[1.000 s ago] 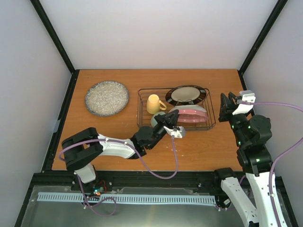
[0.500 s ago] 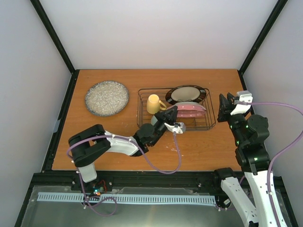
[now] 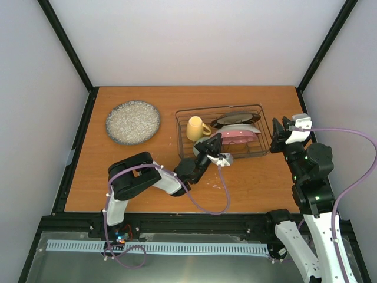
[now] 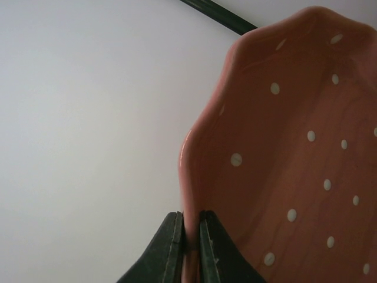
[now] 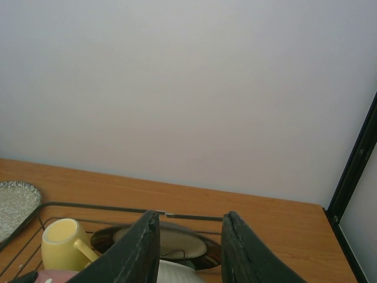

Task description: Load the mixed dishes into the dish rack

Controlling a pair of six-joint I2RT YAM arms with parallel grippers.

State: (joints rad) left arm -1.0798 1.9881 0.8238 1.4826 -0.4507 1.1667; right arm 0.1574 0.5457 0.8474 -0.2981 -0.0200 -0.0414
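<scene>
Left gripper (image 4: 189,219) clamped on the scalloped rim of 1 pink plate (image 4: 294,147), at the near side of the dish rack (image 3: 206,109). Right gripper (image 5: 191,216), fingers parted, sits beside the rack's right edge. In the 1 rack: 1 dark-rimmed cream plate (image 3: 235,119) and 1 yellow mug (image 3: 195,128) (left end). 1 speckled grey plate (image 3: 132,122) lies on the table (image 3: 259,183), well apart to the left. A strip of wood runs between rack and near edge.

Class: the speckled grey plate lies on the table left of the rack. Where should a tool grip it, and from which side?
Probably the near rim of the speckled grey plate, approached low from the near side. It lies flat, so only that thin rim can be pinched.
</scene>
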